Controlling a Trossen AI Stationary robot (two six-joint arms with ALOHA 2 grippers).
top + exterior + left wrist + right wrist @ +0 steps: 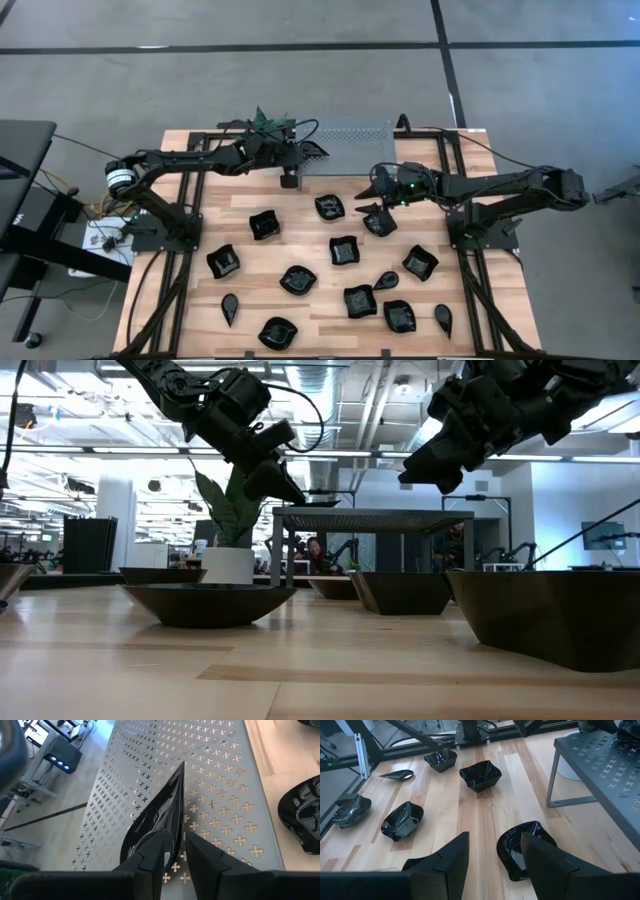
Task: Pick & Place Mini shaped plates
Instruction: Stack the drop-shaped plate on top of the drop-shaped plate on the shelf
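My left gripper [176, 862] is over the grey perforated shelf [350, 142] at the table's far edge, part open around the rim of a black leaf-shaped mini plate [159, 815], which also shows as a dark plate [312, 148] from above. My right gripper [495, 857] is open and hovers above the table near the shelf's right front corner. A black wavy plate [520, 847] lies on the wood below and between its fingers, apart from them. In the low view the left gripper [268, 472] hangs by the shelf's left end and the right gripper [440, 460] is raised. My left gripper has the leaf-shaped plate's rim [175, 842] at its broad end between the two parted fingers [150, 862], the fingers lying along its length. The plate's pointed tip [181, 766] is aimed away over the shelf. Whether the tip touches the shelf, I cannot tell.
Several more black mini plates of varied shapes are scattered over the wooden table [300, 255], such as one [480, 774], another [402, 821] and a leaf-shaped one [397, 774]. The shelf's leg [552, 782] stands beside my right gripper. A white plant pot [228, 565] stands beside the shelf's left end.
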